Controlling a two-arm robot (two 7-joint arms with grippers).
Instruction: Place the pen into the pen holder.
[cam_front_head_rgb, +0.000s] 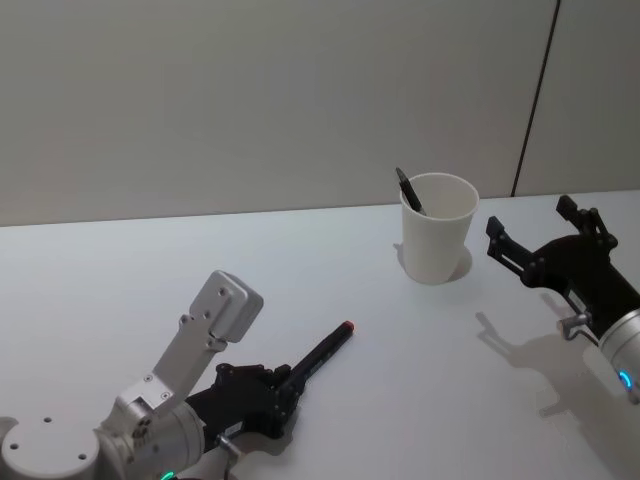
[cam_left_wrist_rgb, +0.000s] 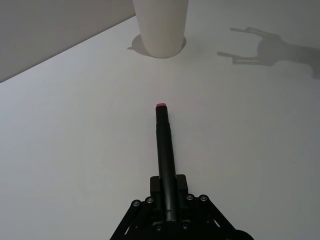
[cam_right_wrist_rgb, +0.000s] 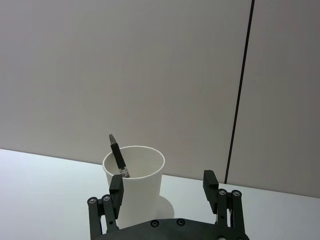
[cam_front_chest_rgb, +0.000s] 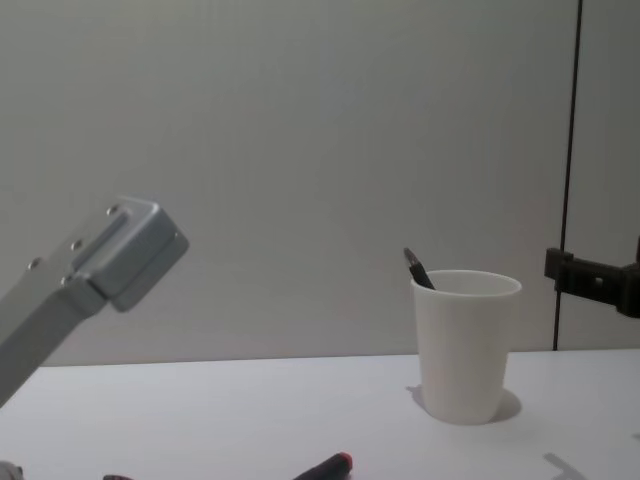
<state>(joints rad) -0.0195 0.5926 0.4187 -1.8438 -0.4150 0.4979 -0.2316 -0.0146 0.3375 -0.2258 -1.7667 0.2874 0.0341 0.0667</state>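
Head view, lower left of the frame: the left gripper (cam_front_head_rgb: 288, 388) is pinched on one end of the pen (cam_front_head_rgb: 325, 355), which sticks out long toward the pen holder (cam_front_head_rgb: 437, 240) at upper right of centre, well apart from it. Held by its end, the pen could pivot in the jaws, or arrive too flat and tip the pen holder over. A second pen (cam_front_head_rgb: 409, 190) leans inside and may block entry. The right gripper (cam_front_head_rgb: 530, 222), spread wide, hangs just beside the pen holder at the right edge.
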